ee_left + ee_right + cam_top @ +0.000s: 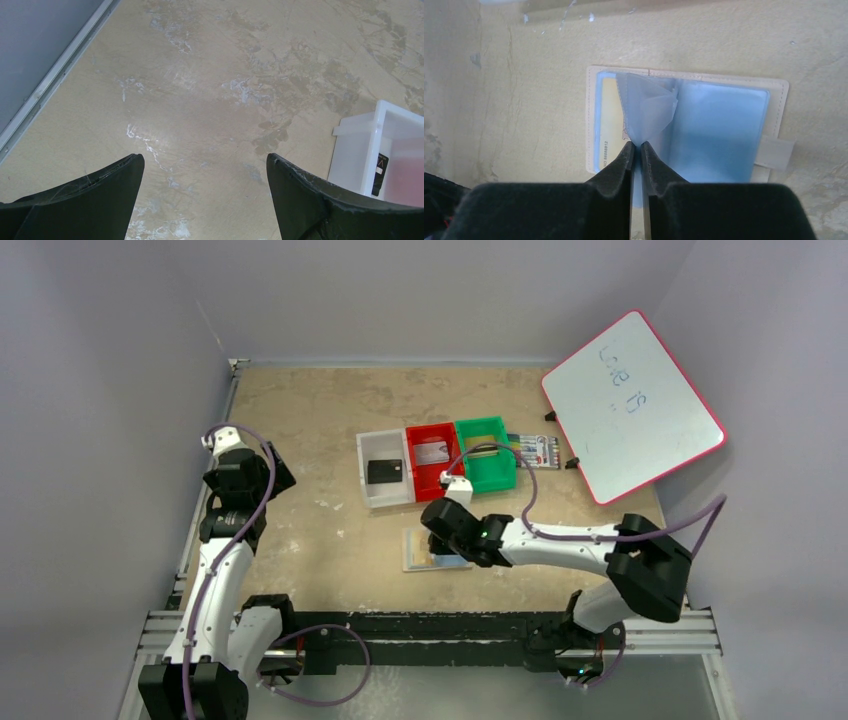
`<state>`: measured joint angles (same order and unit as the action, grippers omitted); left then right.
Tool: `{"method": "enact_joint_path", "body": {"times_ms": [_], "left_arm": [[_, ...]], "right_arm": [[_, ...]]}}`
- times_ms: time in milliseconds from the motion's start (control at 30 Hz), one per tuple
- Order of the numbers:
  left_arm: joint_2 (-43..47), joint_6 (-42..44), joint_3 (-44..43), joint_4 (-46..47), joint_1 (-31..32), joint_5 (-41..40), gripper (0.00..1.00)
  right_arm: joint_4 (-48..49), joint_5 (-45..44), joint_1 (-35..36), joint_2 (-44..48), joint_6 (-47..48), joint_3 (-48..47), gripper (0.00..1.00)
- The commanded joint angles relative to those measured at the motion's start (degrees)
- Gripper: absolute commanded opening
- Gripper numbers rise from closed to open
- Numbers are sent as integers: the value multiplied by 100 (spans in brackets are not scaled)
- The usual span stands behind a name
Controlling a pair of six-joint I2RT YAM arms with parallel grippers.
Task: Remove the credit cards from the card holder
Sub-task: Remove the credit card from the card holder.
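Note:
The tan card holder (pixel 774 87) lies open and flat on the table, its light-blue pockets facing up and its snap tab (pixel 775 152) at the right. A pale yellow credit card (pixel 608 125) with printed digits sits in the left pocket. My right gripper (pixel 636 145) is shut on a translucent blue inner sleeve (pixel 649 107) at the fold, which stands pulled up and crumpled. From above, the right gripper (pixel 452 540) covers part of the card holder (pixel 418 558). My left gripper (pixel 205 165) hangs open over bare table at the left, holding nothing.
Behind the holder stand a white bin (pixel 364 472) holding a black card (pixel 385 471), a red bin (pixel 412 462) holding a grey card (pixel 432 452), and a green bin (pixel 480 424). A marker pack (pixel 538 450) and a tilted whiteboard (pixel 630 405) are at back right.

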<state>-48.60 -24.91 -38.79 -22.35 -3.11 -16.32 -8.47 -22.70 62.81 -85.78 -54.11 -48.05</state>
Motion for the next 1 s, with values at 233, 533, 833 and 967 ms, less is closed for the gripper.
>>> {"method": "enact_joint_path", "body": {"times_ms": [233,533,833,967], "left_arm": [[-17,6,-226,117,-23,155,92],[-56,11,-221,117,-23,187,92],[-67,36,-234,108,-22,190,91],[-76,33,-235,102,-23,189,91]], "right_arm": [[1135,580,-718,1115,-802,1360,13],[2061,1051,-834,1716,-498,1865,12],[3411,2306,-840,941,296,1586,5],[3824,2692,-837,881,369,1686,5]]}}
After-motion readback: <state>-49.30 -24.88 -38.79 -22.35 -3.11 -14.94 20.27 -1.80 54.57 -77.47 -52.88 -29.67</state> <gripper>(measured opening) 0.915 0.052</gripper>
